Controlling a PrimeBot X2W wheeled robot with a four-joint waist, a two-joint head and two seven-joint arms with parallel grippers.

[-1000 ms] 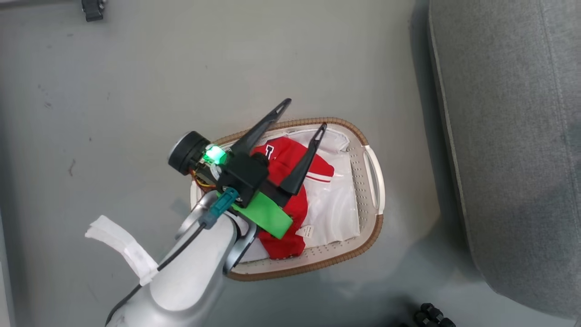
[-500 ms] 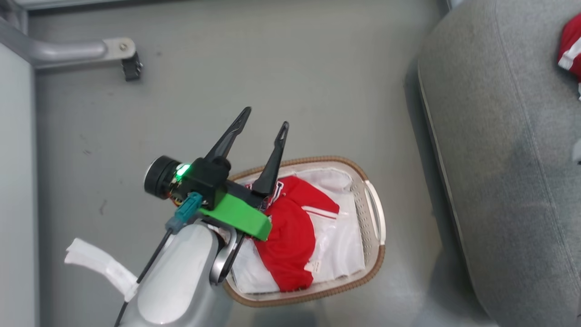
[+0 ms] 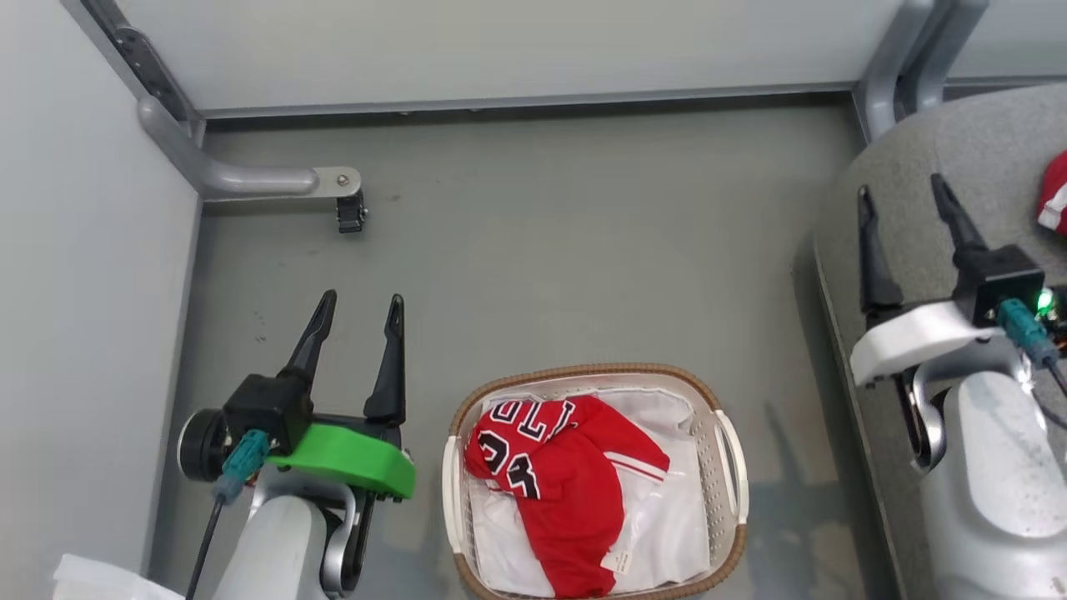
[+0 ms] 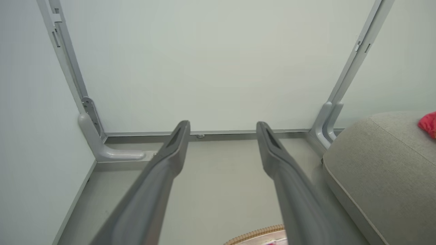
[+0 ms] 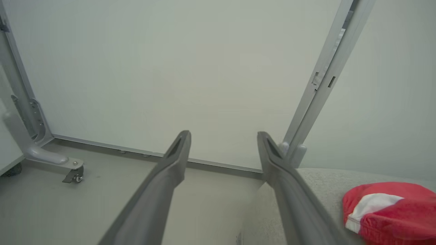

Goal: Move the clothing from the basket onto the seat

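1. Oval cream plastic laundry basket [image 3: 583, 369] on grey floor [image 3: 542, 275], low centre in head view.
2. Red lettered jersey [image 3: 575, 492] in basket, on white sheet [image 3: 667, 533], toward its left.
3. Grey fabric sofa seat [image 3: 1000, 142] right of basket, apart.
4. Red white-striped shorts [image 3: 1054, 192] on seat, far right.
5. Left end effector [image 3: 363, 297] over floor, left of basket; right end effector [image 3: 900, 185] over seat's left edge.
6. Pale wall panel [image 3: 500, 50] behind.

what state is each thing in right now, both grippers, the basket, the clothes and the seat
left gripper, open, empty, beside the basket
right gripper, open, empty, by the seat's edge
basket, upright, holding one garment
jersey, crumpled in the basket, not yet moved
white sheet, lying under the jersey
shorts, bunched up on the seat
seat, bare apart from the shorts
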